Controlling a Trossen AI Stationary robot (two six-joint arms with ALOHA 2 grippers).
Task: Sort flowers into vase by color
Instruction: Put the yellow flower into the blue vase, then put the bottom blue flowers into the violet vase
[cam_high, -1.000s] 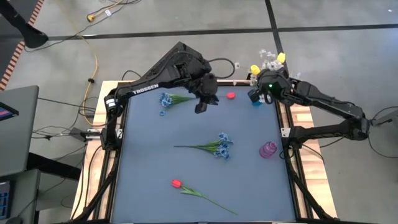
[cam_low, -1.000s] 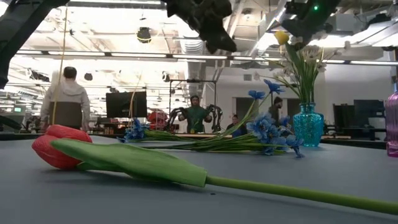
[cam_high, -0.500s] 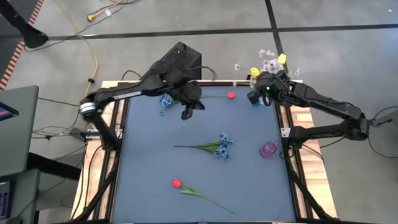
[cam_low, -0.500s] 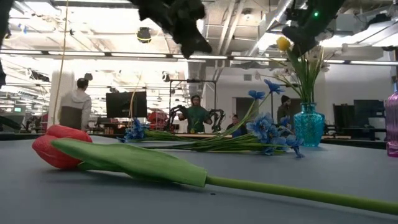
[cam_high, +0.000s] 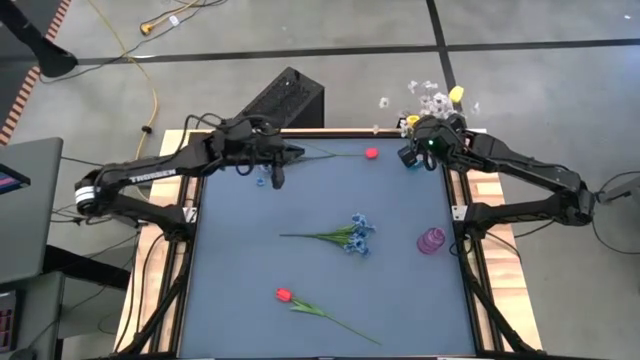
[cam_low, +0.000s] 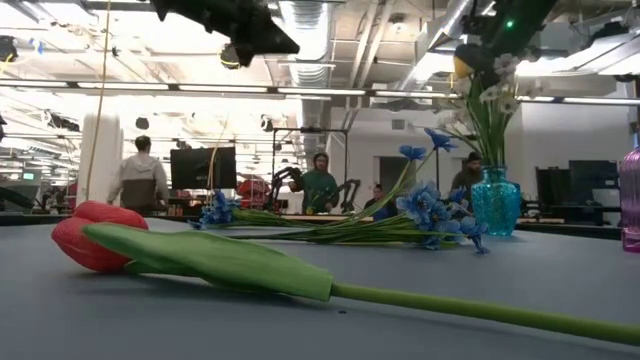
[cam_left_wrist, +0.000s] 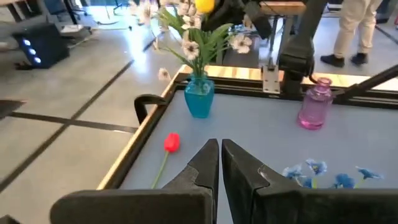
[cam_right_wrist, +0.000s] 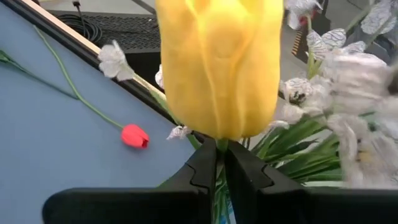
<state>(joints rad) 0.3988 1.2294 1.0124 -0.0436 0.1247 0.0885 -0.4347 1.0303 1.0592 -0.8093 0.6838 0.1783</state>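
A teal vase (cam_high: 411, 163) stands at the table's far right corner with white sprays and a yellow bud (cam_high: 456, 94) in it. My right gripper (cam_high: 418, 140) hovers above that vase, starting to open around another yellow tulip (cam_right_wrist: 217, 68). My left gripper (cam_high: 277, 178) is shut on nothing. It hangs over the far left part of the table, next to a blue cluster (cam_high: 262, 174) lying there. Another blue spray (cam_high: 350, 236) lies mid-table. One red tulip (cam_high: 371, 154) lies flat near the far edge, and a second red tulip (cam_high: 283, 295) lies flat near the near edge. My right gripper has the yellow tulip's green stem (cam_right_wrist: 219, 149) between its two fingers, just under the bud. The tulip stands upright among the white sprays (cam_low: 497, 95) above the teal vase (cam_low: 495, 200). Leaves hide the stem's lower end.
A purple vase (cam_high: 431, 241) stands near the right edge, with no flowers in it. The table has a wooden rim (cam_high: 190, 215). A black box (cam_high: 290, 95) sits beyond the far edge. People walk in the room behind (cam_low: 140, 175). Bare blue surface spans the near left.
My left arm has drawn back from the far middle toward the table's left edge, closing its gripper and staying lifted. It now hangs beside the far-left blue cluster. My right gripper has begun to open at the teal vase. A person in the background has walked rightward.
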